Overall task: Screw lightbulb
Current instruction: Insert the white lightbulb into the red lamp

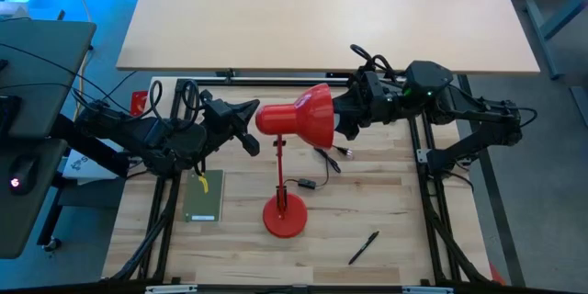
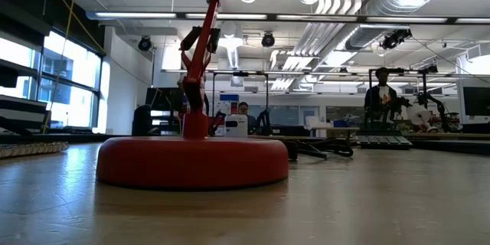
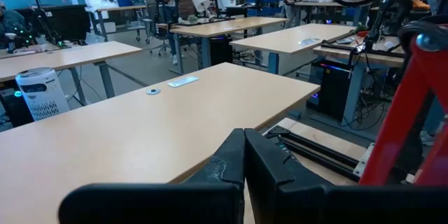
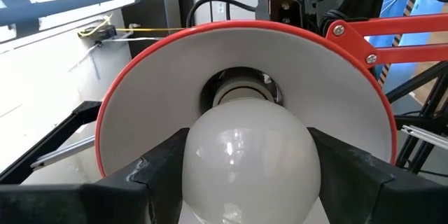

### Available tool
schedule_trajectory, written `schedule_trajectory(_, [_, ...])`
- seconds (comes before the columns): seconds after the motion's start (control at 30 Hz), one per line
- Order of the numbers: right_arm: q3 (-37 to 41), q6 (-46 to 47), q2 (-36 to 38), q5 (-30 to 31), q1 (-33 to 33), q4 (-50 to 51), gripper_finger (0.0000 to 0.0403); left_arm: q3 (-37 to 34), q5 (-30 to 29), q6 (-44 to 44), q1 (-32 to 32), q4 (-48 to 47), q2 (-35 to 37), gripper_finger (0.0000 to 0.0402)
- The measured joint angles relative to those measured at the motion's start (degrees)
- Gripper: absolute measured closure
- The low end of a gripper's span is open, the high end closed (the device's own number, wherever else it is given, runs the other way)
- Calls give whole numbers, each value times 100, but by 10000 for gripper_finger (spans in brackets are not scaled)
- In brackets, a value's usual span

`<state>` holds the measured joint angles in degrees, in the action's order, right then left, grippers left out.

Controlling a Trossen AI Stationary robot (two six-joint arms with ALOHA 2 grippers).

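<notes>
High view — red desk lamp: round base at lower centre of the frame, stem rising, red shade lying sideways at centre with its mouth toward the right of the frame.

Right gripper — at the shade's mouth, centre-right; clenched on the lightbulb, which sits between its two fingers in the lower middle of the right wrist view.

Lightbulb — round end toward the wrist, narrow base pointing straight into the socket at the shade's centre; long axis appears in line with the socket, base at or just inside it. By that alignment, the coming move is a turn about this axis.

Left gripper — fingers closed, empty, at the back of the shade, centre-left.

Green notebook, black pen — lower frame, well apart from the work.
</notes>
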<state>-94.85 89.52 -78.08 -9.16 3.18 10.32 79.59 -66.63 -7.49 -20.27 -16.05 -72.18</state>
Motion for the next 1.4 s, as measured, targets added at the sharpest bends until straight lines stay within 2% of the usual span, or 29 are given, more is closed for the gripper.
schedule_trajectory(0.2, [0, 0, 0, 263, 1, 14, 155, 0, 0, -96, 0, -3, 0, 402])
schedule_trajectory(0.4, [0, -165, 0, 4, -2, 14, 146, 0, 0, -94, 0, -48, 0, 401])
schedule_trajectory(0.7, [2, -516, 0, 99, -2, 74, 66, 0, 0, -94, 0, -68, 0, 402])
schedule_trajectory(0.87, [2, -225, 10, -156, -2, 287, 33, 0, 0, -92, 0, -68, 0, 401])
schedule_trajectory(0.93, [2, -160, 13, -334, -7, 264, 31, 0, 0, -90, 0, -70, 0, 401])
schedule_trajectory(1.17, [11, -280, 135, -230, -16, 117, 29, 0, -2, -90, -2, -86, 0, 402])
schedule_trajectory(1.4, [11, -282, 350, -92, -96, 587, 29, 0, -2, -90, -2, -86, 0, 401])
